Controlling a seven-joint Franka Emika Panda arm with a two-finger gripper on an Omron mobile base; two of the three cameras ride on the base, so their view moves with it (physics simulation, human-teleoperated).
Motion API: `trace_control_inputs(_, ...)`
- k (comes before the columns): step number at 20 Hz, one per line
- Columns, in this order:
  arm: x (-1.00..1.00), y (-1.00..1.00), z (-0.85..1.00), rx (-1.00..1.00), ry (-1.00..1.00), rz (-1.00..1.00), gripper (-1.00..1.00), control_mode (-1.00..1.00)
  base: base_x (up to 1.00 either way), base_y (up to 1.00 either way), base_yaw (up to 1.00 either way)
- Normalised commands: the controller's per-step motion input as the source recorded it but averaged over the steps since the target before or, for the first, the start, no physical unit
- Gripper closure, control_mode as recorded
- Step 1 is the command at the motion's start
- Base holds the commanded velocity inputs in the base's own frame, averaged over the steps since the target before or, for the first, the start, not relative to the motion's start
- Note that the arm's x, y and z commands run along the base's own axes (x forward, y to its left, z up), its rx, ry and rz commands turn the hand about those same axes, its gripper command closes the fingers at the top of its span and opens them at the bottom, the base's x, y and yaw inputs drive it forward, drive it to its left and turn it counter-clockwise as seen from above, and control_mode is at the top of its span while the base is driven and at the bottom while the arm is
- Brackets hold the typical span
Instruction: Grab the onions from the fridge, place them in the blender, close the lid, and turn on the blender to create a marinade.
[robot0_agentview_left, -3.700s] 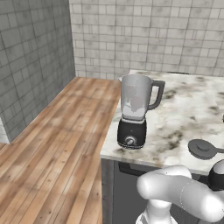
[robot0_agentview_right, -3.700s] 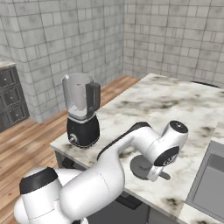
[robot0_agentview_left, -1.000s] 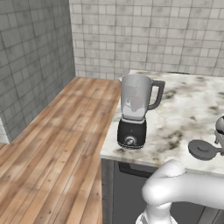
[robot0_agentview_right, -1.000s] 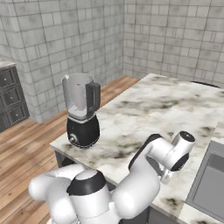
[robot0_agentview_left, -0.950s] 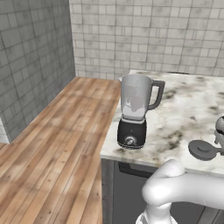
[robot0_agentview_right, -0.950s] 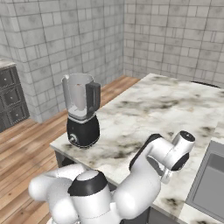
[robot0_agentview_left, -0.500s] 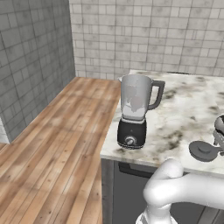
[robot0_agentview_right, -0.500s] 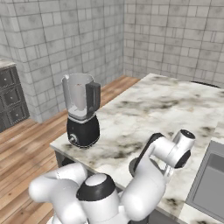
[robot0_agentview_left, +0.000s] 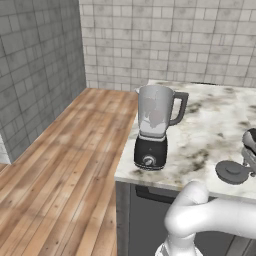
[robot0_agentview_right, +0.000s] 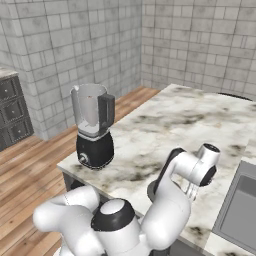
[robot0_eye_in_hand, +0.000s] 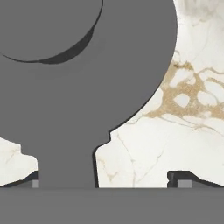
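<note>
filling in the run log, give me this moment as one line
phase: reaching for lid | gripper: jaws open, just above lid, nothing held | lid: flat on counter | blender: jar uncovered

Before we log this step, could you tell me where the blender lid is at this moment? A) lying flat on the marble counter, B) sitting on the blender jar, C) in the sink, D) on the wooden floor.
A: the lid lies flat on the marble counter, apart from the blender, whose jar mouth is uncovered.

Glossy white rounded arm (robot0_agentview_right: 170, 210) segs w/ dark joint caps, black band nr wrist.
</note>
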Motion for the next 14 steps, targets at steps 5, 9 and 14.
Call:
trace_control_inputs(5, -0.05, 0.25, -0.02, -0.01, 0.05, 0.00, -1.00, -1.00, 0.00, 0.00, 0.00)
trace_control_inputs(9, -0.01, 0.18, -0.07, 0.00, 0.03, 0.00, 1.00, -1.00, 0.00, 0.00, 0.00)
trace_control_inputs(14, 0.00, 0.06, -0.05, 0.00, 0.00, 0.00, 1.00, -1.00, 0.00, 0.00, 0.00)
